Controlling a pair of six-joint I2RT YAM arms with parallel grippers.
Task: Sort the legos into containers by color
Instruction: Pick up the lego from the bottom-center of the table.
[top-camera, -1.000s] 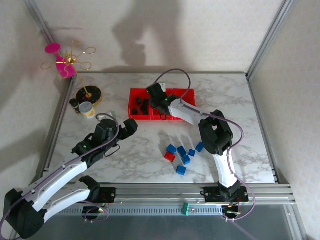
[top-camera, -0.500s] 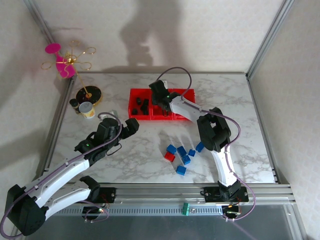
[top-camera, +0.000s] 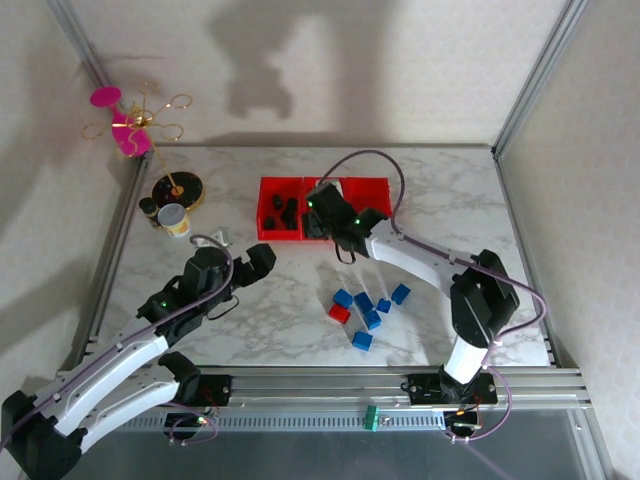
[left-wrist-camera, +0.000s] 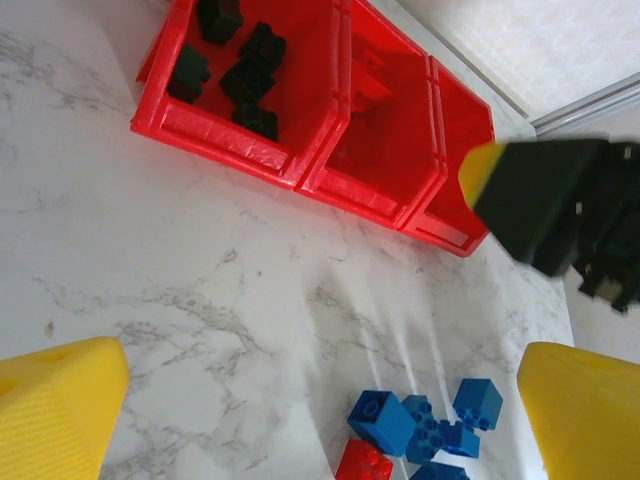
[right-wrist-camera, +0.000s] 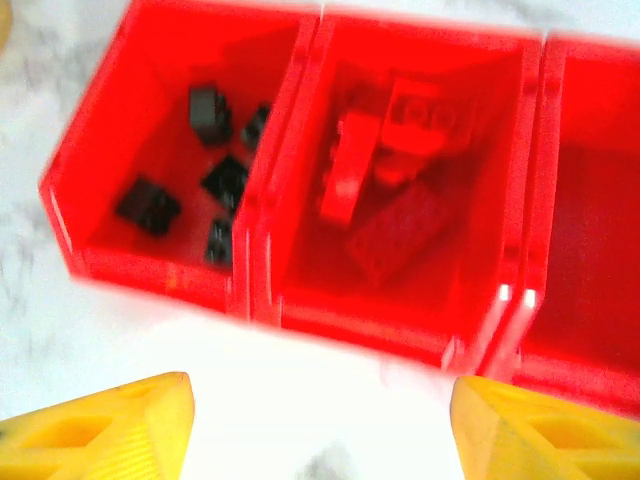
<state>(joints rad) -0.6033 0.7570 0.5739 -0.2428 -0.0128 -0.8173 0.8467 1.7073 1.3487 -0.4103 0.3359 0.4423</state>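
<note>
My right gripper (right-wrist-camera: 320, 388) hangs half-open and, as far as this blurred view shows, empty just before the containers (right-wrist-camera: 350, 325), with the loose legos (top-camera: 368, 312) lying back toward my base, nearer it than my wide-open, empty left gripper (left-wrist-camera: 320, 400).

Containers (top-camera: 370, 184) sit far back on my counter (top-camera: 440, 200), binned legos (top-camera: 288, 212) in their left and middle compartments; loose legos (top-camera: 366, 318) cluster nearer me, my right end effector (right-wrist-camera: 316, 412) between both
</note>
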